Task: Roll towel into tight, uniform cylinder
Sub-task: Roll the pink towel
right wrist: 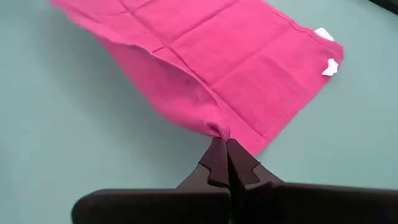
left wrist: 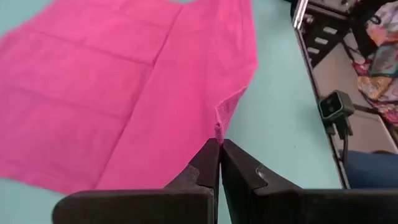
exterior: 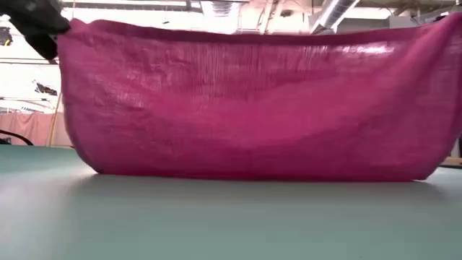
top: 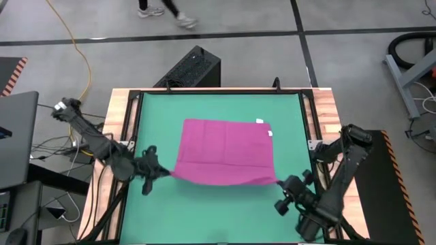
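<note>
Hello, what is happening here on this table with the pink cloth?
Two robot arms are handling a pink towel on a green mat. The left gripper and the right gripper each pinch one near corner, shut, and hold that edge up off the mat. The far edge with the white tag lies flat. No rolling is visible yet.

robot lab: concrete floor [top: 272, 17], floor cables [top: 82, 61].

Grey tiled floor [top: 259, 17], yellow cable [top: 80, 51], black box [top: 193, 68] behind table.
</note>
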Available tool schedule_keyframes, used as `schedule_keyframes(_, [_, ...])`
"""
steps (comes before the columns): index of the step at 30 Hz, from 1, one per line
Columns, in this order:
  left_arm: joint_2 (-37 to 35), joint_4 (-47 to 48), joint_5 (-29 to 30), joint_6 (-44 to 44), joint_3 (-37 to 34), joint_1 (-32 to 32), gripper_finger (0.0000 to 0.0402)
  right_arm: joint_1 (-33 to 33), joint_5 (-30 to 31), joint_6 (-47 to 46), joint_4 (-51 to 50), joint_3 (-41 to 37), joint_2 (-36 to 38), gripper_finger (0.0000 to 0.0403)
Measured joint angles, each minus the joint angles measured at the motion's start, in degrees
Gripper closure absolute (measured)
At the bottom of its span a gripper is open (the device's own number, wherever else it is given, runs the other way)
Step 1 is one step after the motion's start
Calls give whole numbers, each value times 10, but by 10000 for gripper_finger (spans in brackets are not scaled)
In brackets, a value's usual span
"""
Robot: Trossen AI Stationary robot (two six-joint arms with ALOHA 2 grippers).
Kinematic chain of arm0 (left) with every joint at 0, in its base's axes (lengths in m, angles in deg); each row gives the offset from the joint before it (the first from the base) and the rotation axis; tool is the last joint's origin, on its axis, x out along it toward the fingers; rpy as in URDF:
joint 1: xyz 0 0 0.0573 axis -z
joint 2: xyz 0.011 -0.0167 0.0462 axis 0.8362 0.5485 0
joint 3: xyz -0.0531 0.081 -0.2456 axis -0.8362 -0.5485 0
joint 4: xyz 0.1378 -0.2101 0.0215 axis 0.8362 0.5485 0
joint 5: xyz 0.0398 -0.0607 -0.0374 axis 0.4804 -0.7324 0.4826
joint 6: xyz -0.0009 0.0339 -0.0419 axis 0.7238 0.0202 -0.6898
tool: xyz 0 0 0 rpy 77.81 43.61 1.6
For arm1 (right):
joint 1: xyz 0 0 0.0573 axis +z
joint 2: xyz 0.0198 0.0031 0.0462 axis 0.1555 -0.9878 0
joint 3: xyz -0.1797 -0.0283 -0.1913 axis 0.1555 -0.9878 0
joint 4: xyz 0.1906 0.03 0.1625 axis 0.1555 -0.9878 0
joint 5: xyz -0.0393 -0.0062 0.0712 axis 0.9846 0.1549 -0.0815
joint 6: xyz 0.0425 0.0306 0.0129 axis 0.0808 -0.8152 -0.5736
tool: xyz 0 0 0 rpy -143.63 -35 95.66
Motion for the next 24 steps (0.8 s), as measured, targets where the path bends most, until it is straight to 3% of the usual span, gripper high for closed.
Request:
schedule_keyframes(5, [45, 14, 135, -35, 7, 43, 401, -26, 0, -37, -25, 0, 0, 403])
schedule_keyframes(11, [47, 71, 232, -46, 8, 6, 401, -141, 4, 51, -26, -1, 0, 403])
schedule_keyframes(19, [48, 104, 235, -3, 3, -85, 401, -288, 16, 207, -25, -1, 0, 403])
schedule_keyframes(24, [48, 112, 237, 36, 3, -128, 401, -341, 16, 265, -25, -1, 0, 403])
